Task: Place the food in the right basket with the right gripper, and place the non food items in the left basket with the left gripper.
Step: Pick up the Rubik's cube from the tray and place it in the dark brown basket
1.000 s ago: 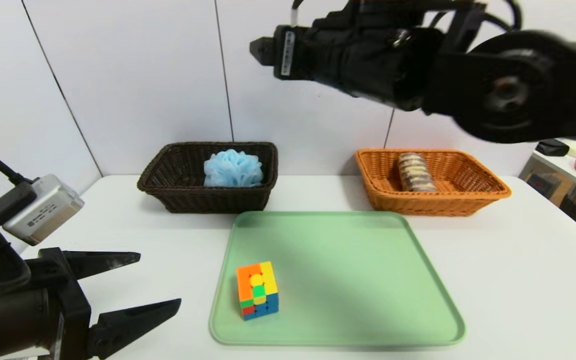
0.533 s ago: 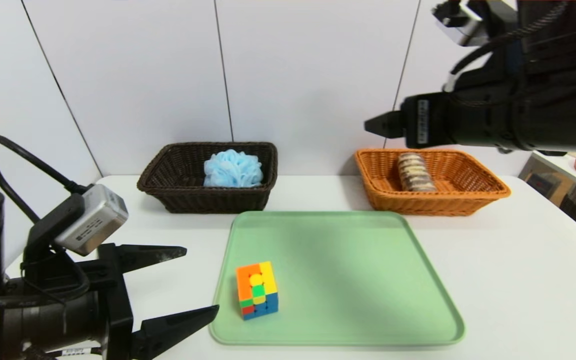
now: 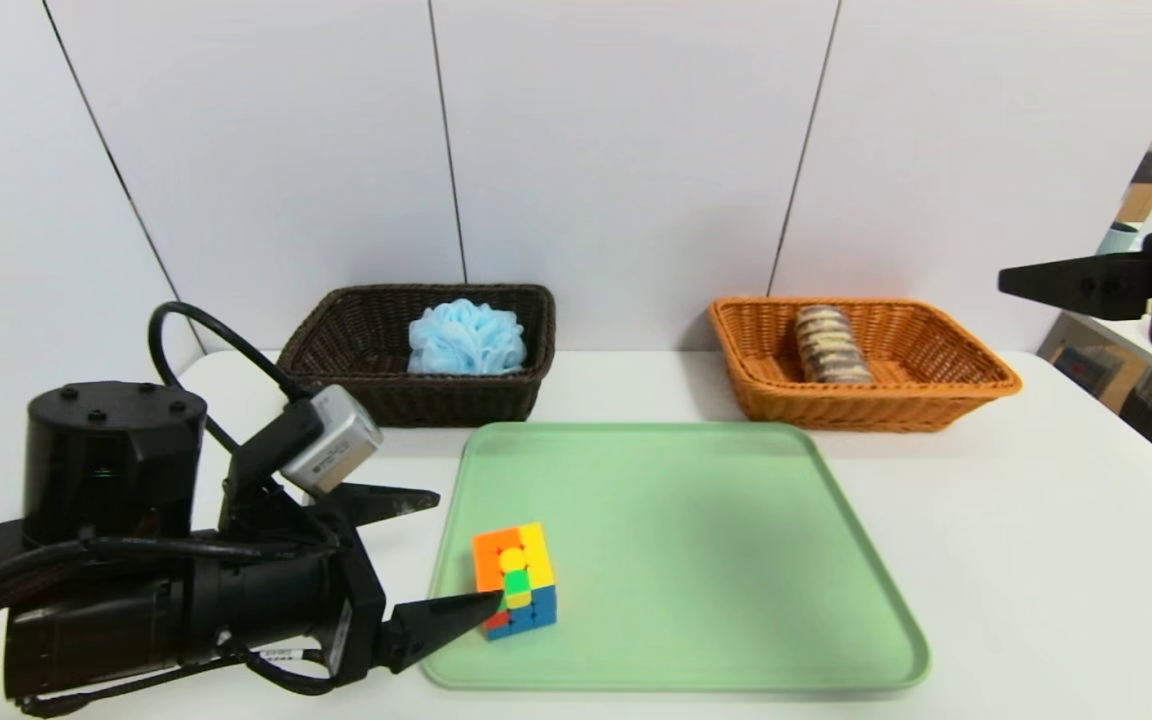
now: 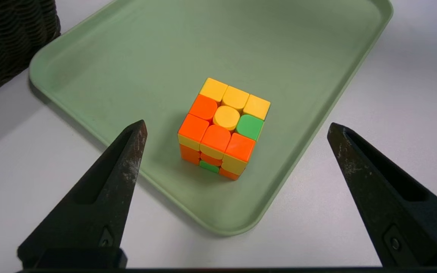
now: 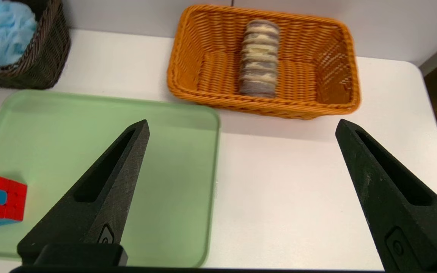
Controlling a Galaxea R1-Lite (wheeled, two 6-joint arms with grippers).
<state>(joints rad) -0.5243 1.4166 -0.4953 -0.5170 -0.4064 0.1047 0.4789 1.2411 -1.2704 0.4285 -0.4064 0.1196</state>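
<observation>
A white table (image 3: pixel 1036 560) carries everything, and on its near middle lies a pale green tray (image 3: pixel 716 560), bare but for one item. Behind the tray's far left corner sits the left basket (image 3: pixel 356 345), very dark woven wicker, and behind its far right corner the right basket (image 3: pixel 946 375), orange-tan, the two well apart. The left gripper (image 3: pixel 461 550) reaches in low over the table at the tray's left edge, its black pointed fingers spread wide and holding nothing; in the left wrist view the left gripper (image 4: pixel 235 129) frames the cube between its tips with clear space on both sides, one finger over the bare table and the other past the tray's near rim. The right gripper (image 5: pixel 241 125) hangs high at the far right of the head view, well clear of the table, its fingers equally wide apart and empty. The blue bath puff (image 3: pixel 466 338) rests inside the left basket against its right side. The striped roll (image 3: pixel 831 345) lies front to back in the middle of the right basket. The puzzle cube (image 3: pixel 516 580) stands on the tray near its front left corner, untouched.
</observation>
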